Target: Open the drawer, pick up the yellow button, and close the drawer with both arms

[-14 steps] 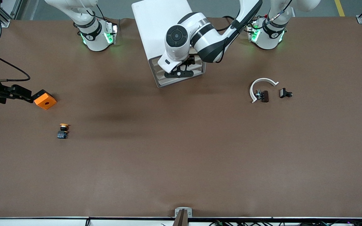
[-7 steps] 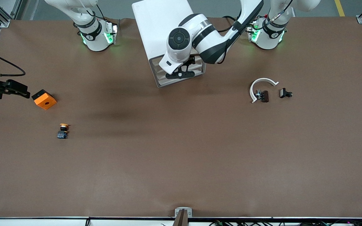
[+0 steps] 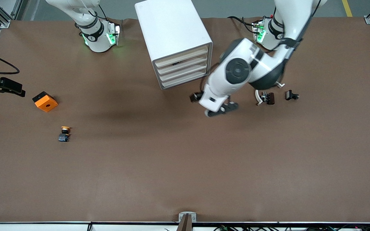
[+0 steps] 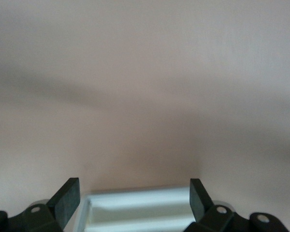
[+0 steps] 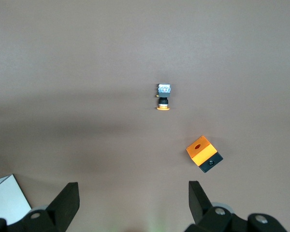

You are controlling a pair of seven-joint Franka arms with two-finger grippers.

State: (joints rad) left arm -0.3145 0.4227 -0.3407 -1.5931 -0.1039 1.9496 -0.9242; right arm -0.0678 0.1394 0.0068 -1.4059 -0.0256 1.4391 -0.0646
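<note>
Since a second ago, your left gripper (image 3: 221, 110) has swung off the cabinet's front and now hangs over bare brown table (image 3: 185, 166), at about four o'clock from the cabinet. Your right gripper (image 3: 10, 87) has drawn back from the orange cube with a hole (image 3: 45, 101) and sits over the table's edge at nine o'clock in the front view.

Nearest the front camera lies the tiny push-button with an orange-yellow cap on a black-and-blue body (image 3: 64, 133). It is on its side on the open table, at about five o'clock from the cube and well apart from the cabinet.

Both hands are spread wide and hold nothing. The left wrist view shows its fingers (image 4: 67, 195) apart over the tabletop; the right wrist view shows the same, with button (image 5: 163, 96) and cube (image 5: 204, 154) lying ahead.

Toward the left arm's end lie two small black clips (image 3: 270, 98) and a curved white piece (image 3: 258, 97), partly hidden by the arm.

Farthest stands the white box cabinet (image 3: 172, 35). Its topmost cream-fronted tray drawer (image 3: 181, 57) sits flush with the three below.
</note>
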